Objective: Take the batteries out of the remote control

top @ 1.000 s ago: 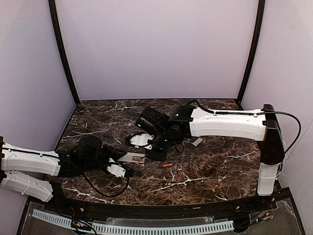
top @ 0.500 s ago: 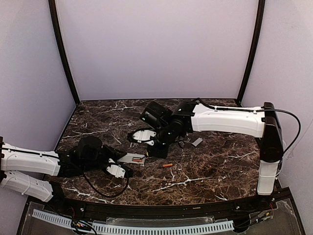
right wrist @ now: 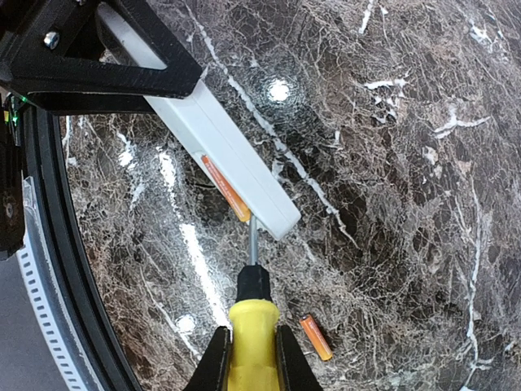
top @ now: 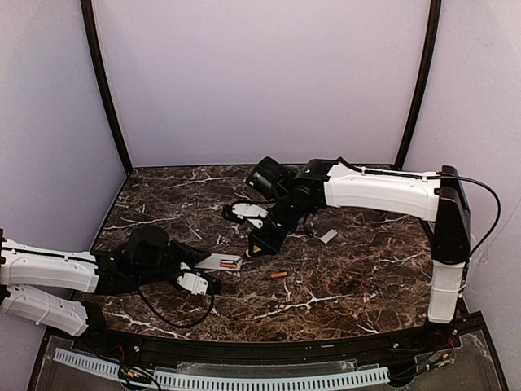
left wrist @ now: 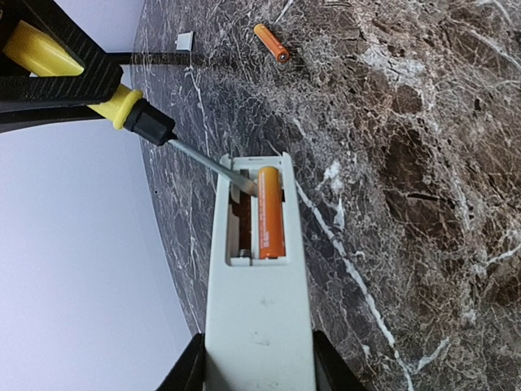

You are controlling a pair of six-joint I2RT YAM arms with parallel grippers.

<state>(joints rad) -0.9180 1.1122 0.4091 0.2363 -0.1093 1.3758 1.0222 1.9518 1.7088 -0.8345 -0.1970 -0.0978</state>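
Note:
The white remote control (left wrist: 259, 309) lies back-up just above the table, and my left gripper (left wrist: 259, 366) is shut on its near end. Its open bay holds one orange battery (left wrist: 270, 212); the slot beside it is empty. A second battery (left wrist: 270, 43) lies loose on the table beyond. My right gripper (right wrist: 254, 362) is shut on a yellow-handled screwdriver (right wrist: 254, 330). The screwdriver's shaft tip rests at the far end of the battery in the bay (right wrist: 229, 193). In the top view the remote control (top: 220, 262) sits left of the loose battery (top: 278, 275).
A small grey cover piece (top: 328, 236) lies on the dark marble table (top: 366, 277), right of the right wrist. The right arm's cables hang over the table behind the remote. Walls close in the back and both sides.
The right arm's wrist has turned, tilting the screwdriver while its tip stays at the bay. The left arm and the remote have not moved.

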